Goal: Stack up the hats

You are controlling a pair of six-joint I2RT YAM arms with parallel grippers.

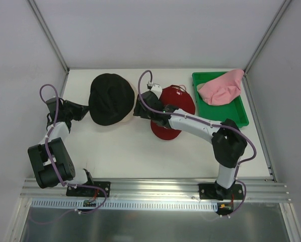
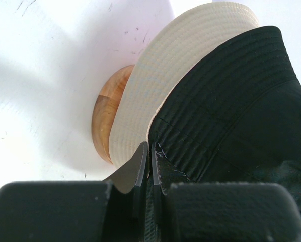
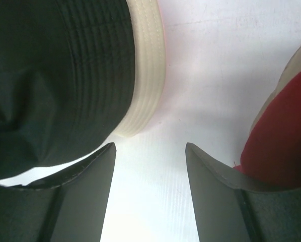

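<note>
We see the white table (image 1: 125,156) first, with a green tray (image 1: 232,115) at its far right corner. The pink hat (image 1: 221,86) lies crumpled in that tray. At the far left middle sits the black hat (image 1: 111,98), pulled over the cream bucket hat (image 2: 155,85), whose ribbed brim shows from under it. Both rest on a wooden stand (image 2: 107,121), of which we see only a rounded edge. The red cap (image 1: 183,101) lies on the table between this pile and the tray, partly under the right arm. The right gripper (image 3: 150,147) hangs over bare table between the black hat and the red cap, jaws apart and holding nothing. The left gripper (image 2: 148,159) has its fingers pressed together at the black hat's brim; fabric is caught between them.
</note>
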